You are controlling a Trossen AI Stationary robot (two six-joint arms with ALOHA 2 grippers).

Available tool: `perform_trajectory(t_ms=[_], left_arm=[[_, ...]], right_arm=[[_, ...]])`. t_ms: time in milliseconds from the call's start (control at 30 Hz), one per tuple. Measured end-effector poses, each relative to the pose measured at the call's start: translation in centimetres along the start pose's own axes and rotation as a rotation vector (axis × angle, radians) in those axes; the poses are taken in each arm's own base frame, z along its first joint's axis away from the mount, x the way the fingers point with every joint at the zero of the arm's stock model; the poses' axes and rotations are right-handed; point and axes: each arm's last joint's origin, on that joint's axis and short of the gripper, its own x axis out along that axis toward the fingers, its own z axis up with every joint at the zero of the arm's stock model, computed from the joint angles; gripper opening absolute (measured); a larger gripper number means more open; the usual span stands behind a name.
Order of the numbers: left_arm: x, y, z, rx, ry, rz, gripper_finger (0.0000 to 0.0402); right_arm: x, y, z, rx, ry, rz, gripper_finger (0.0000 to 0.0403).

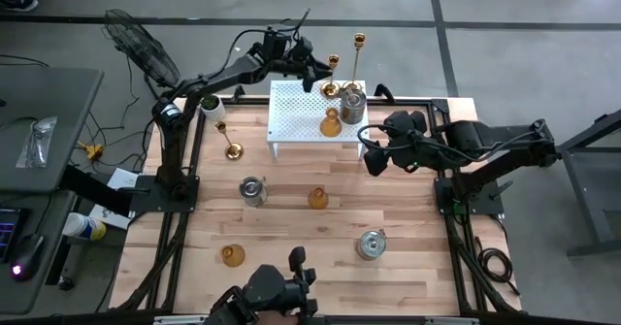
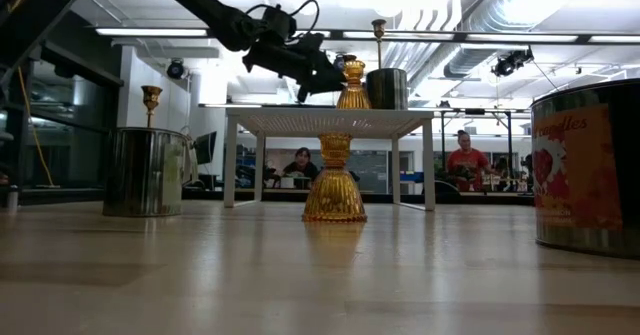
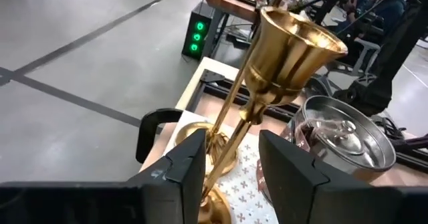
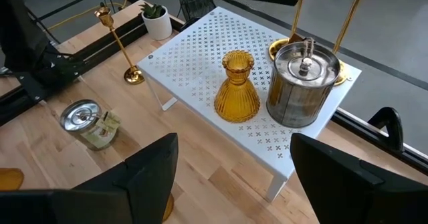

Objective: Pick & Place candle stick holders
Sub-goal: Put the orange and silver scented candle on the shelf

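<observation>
From overhead I see the white perforated rack (image 1: 315, 114) at the far middle of the table. On it stand an amber glass holder (image 1: 331, 124), a silver cup (image 1: 352, 106) and two gold stemmed sticks (image 1: 332, 77), crowded at its far right corner. The left gripper (image 1: 318, 70) sits at the shorter of those sticks. The right gripper (image 1: 374, 160) hovers just off the rack's right near corner, holding nothing. On the bare wood I count a third gold stick (image 1: 228, 141) left of the rack, a silver cup (image 1: 253, 190) and an amber holder (image 1: 317, 199) mid-table, and another amber holder (image 1: 232, 255) and silver cup (image 1: 371, 243) nearer me. A white pot with a plant (image 1: 211, 105) stands at the far left.

At table level, the left gripper (image 2: 322, 78) hangs above the rack top (image 2: 330, 120), beside the amber holder (image 2: 351, 85) there.

Through the left wrist, my two fingers (image 3: 190, 164) straddle the gold stem (image 3: 242, 114) with a gap on each side: loosened, not clamping.

Through the right wrist, the fingers (image 4: 150, 167) stand wide apart and empty, facing the rack (image 4: 200, 50).
</observation>
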Motion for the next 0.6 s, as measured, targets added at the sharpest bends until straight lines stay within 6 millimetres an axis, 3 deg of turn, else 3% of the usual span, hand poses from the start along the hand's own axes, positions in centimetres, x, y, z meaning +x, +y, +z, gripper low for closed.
perform_trajectory(t_ms=[267, 600], left_arm=[[-1.1, 0.0, 0.0, 0.018, 0.053, -0.024, 0.0136], [-3.5, -1.9, 0.7, 0.111, 0.163, -0.033, 0.0136]], right_arm=[[0.0, 0.0, 0.0, 0.0, 0.01, 0.01, 0.0281], [0.0, 0.0, 0.0, -0.004, 0.016, 0.016, 0.0281]])
